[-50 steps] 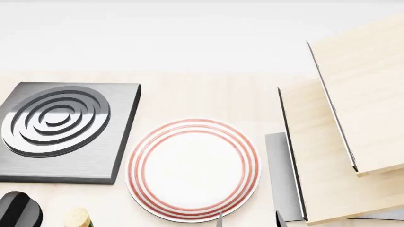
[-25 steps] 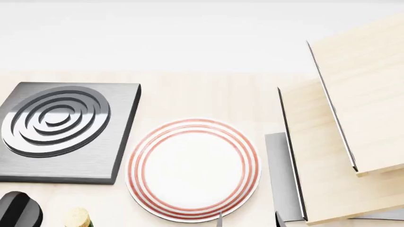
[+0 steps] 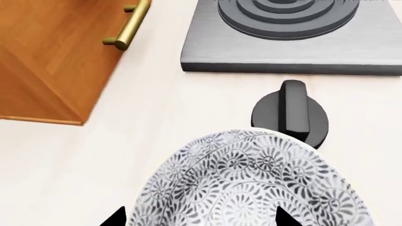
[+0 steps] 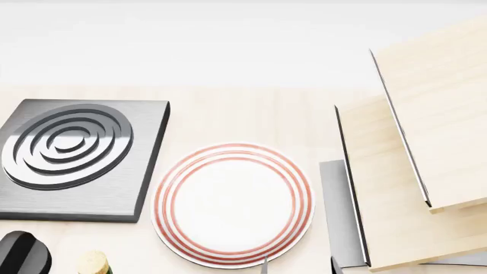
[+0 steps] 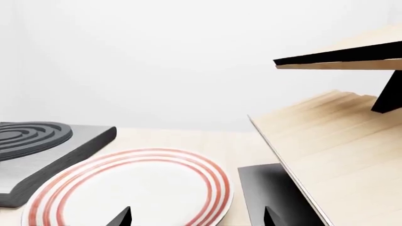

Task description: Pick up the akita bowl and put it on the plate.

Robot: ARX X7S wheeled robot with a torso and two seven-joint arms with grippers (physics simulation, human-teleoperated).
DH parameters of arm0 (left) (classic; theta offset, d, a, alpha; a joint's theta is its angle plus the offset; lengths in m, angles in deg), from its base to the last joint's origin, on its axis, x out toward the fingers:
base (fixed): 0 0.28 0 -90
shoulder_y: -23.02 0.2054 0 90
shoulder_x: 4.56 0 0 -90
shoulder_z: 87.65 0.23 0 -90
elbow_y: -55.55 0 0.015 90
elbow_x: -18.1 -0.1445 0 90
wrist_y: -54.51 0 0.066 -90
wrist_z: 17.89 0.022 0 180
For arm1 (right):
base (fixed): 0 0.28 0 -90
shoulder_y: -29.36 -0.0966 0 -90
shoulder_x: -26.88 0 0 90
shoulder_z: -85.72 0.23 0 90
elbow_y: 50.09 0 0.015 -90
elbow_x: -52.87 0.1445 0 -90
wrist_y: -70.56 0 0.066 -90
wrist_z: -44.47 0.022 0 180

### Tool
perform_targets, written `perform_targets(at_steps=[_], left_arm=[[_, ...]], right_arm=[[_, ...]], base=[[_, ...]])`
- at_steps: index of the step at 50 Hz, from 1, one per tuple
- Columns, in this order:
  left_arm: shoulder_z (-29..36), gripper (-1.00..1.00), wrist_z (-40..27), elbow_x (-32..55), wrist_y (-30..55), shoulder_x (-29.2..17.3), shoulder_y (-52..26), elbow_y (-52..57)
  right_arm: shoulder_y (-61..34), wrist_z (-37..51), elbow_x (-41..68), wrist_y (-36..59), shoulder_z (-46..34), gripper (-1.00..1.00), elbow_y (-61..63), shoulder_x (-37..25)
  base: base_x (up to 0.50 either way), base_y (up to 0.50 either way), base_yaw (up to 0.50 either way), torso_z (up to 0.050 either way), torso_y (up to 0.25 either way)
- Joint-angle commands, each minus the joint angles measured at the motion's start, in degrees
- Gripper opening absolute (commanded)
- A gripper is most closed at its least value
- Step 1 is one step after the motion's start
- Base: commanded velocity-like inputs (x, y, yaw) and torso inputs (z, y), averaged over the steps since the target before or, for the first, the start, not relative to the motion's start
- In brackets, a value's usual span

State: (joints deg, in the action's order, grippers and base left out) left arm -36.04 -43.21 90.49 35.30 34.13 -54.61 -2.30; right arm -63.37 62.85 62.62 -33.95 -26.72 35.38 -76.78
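Note:
The akita bowl (image 3: 251, 188), white with a dense grey-black floral pattern, fills the near part of the left wrist view and is not in the head view. My left gripper (image 3: 199, 217) is open. One dark tip is just outside the bowl's rim and the other is over its inside. The plate (image 4: 232, 204), white with red rings, lies on the counter in the middle of the head view with nothing on it. My right gripper (image 5: 196, 217) is open by the plate's (image 5: 132, 188) near right edge, with nothing held. In the head view only the right gripper's (image 4: 299, 267) tips show.
A dark grey stove burner (image 4: 72, 154) lies left of the plate, with a black knob (image 3: 290, 113) between it and the bowl. A wooden cabinet with a brass handle (image 3: 129, 26) stands beside the bowl. Pale wooden shelves (image 4: 411, 171) stand right of the plate. A cork-like top (image 4: 95, 264) shows near the knob.

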Motion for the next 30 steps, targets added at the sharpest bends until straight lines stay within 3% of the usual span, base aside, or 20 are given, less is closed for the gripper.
perform_targets(at_steps=[1, 15, 30], left_arm=[[-2.93, 1.0, 0.49, -0.52, -0.3, 0.17, 2.51, 0.53], [-3.64, 1.0, 1.31, -1.94, -1.09, 0.39, 4.05, 0.33], [0.25, 1.0, 3.97, -6.07, -3.23, 1.06, 5.45, -2.92]], right_arm=[[-0.29, 0.21, 0.09, -0.08, -0.33, 1.0, -0.59, 0.0], [-0.52, 0.57, 0.14, -0.29, -0.66, 1.0, -1.15, -0.03], [-0.78, 0.89, 0.15, -0.57, -1.05, 1.0, -1.87, -0.04]], base=[[0.0, 0.0, 0.0, 0.0, 0.0], [0.0, 0.0, 0.0, 0.0, 0.0], [0.0, 0.0, 0.0, 0.0, 0.0]])
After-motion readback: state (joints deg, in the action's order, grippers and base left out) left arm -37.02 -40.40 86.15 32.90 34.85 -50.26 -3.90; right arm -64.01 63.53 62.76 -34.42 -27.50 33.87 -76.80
